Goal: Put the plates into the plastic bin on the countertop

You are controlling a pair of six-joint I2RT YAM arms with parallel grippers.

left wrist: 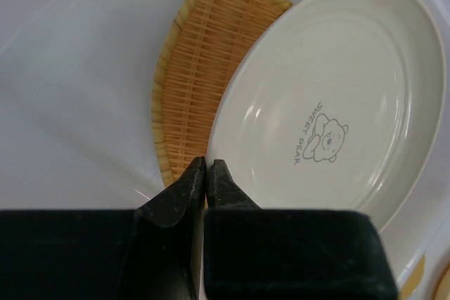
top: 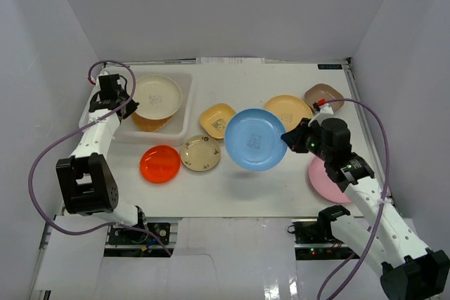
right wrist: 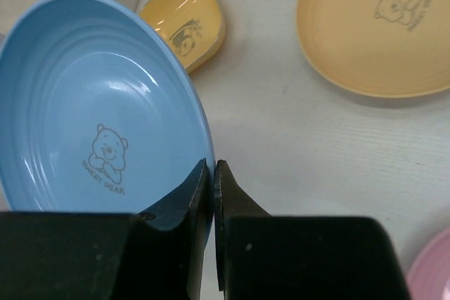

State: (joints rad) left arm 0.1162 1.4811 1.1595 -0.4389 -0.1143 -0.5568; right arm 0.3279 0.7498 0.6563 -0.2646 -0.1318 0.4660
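The white plastic bin (top: pixel 184 114) stands at the back left of the countertop (top: pixel 281 187). In it a cream round plate (top: pixel 156 95) lies over a tan woven fan-shaped plate (top: pixel 151 123). My left gripper (top: pixel 129 107) is shut on the cream plate's near rim; the left wrist view shows my gripper (left wrist: pixel 208 166), the cream plate (left wrist: pixel 330 103) and the woven plate (left wrist: pixel 204 68). My right gripper (top: pixel 287 138) is shut on the rim of a blue round plate (top: pixel 254 138) and holds it tilted above the middle of the countertop. It also shows in the right wrist view (right wrist: pixel 98 117), pinched by my gripper (right wrist: pixel 213 166).
On the countertop lie a yellow square plate (top: pixel 216 119), a cream round plate (top: pixel 200 152), a red-orange plate (top: pixel 159 164), a yellow-orange plate (top: pixel 287 110), a brown square plate (top: pixel 324 95) and a pink plate (top: pixel 325 179) under my right arm. Pale grey walls enclose the surface.
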